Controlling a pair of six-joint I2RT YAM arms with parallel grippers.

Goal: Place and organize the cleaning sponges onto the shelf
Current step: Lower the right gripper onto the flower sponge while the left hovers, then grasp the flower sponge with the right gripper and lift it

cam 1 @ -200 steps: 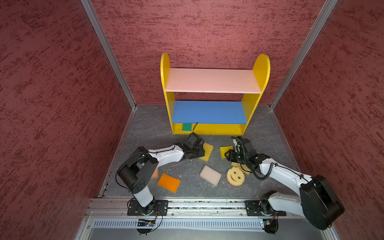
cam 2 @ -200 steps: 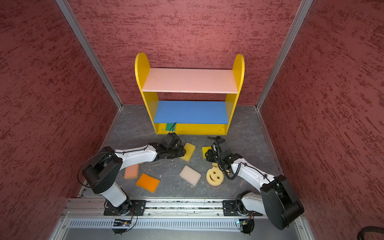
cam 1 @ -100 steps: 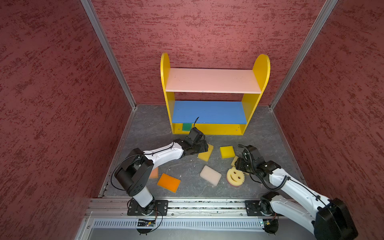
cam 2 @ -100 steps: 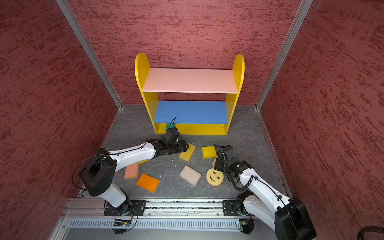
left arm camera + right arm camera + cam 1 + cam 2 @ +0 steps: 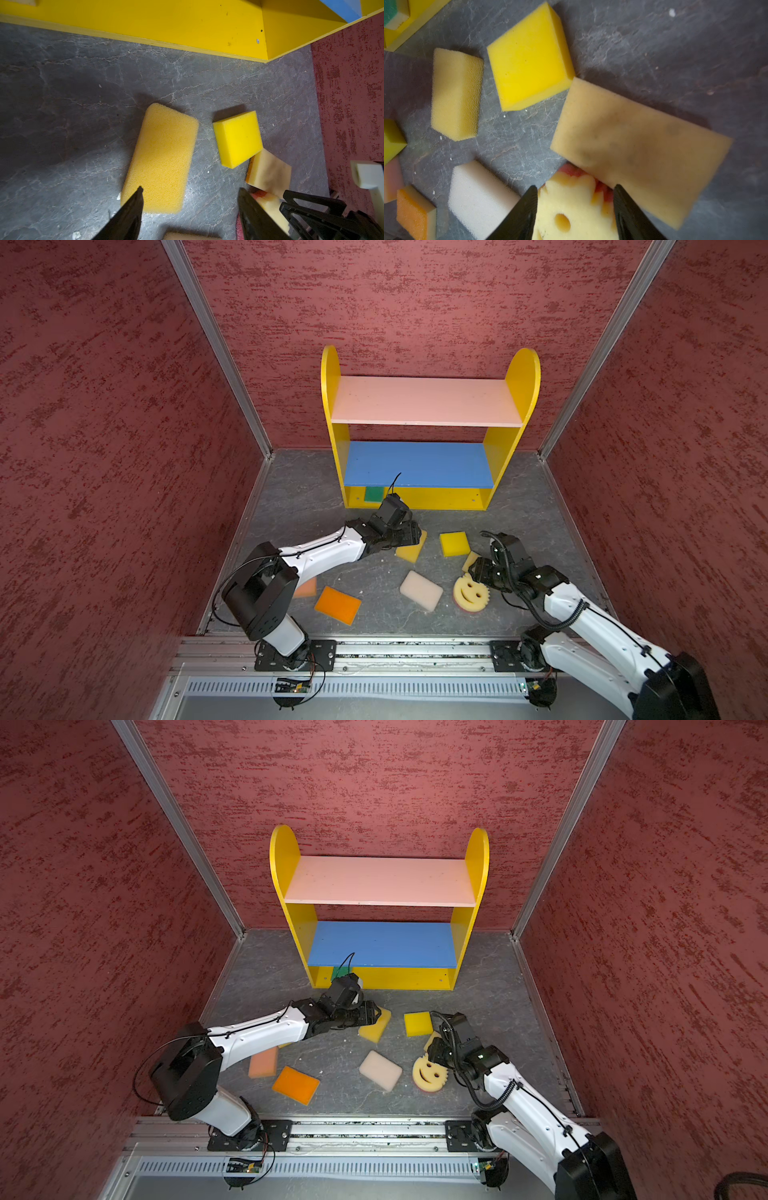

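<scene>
The shelf (image 5: 330, 406) stands at the back; a green sponge (image 5: 373, 494) lies on its bottom board. My left gripper (image 5: 190, 191) is open low over the near end of the golden sponge (image 5: 162, 158), which lies flat on the floor. My right gripper (image 5: 575, 187) is open, its fingers either side of the upper edge of the smiley sponge (image 5: 571, 207), which rests on the floor. A tan sponge (image 5: 639, 149) leans on the smiley sponge's pink back. A bright yellow sponge (image 5: 455, 543) lies free between the two grippers.
A cream sponge (image 5: 421, 590), an orange sponge (image 5: 337, 605) and a peach sponge (image 5: 263, 1061) lie on the grey floor toward the front, the peach one partly under the left arm. Red walls close in both sides and the back. A metal rail (image 5: 395, 649) runs along the front.
My right gripper has moved away from the bright yellow sponge and drawn back toward the front onto the smiley sponge. The left gripper edged right over the golden sponge.
</scene>
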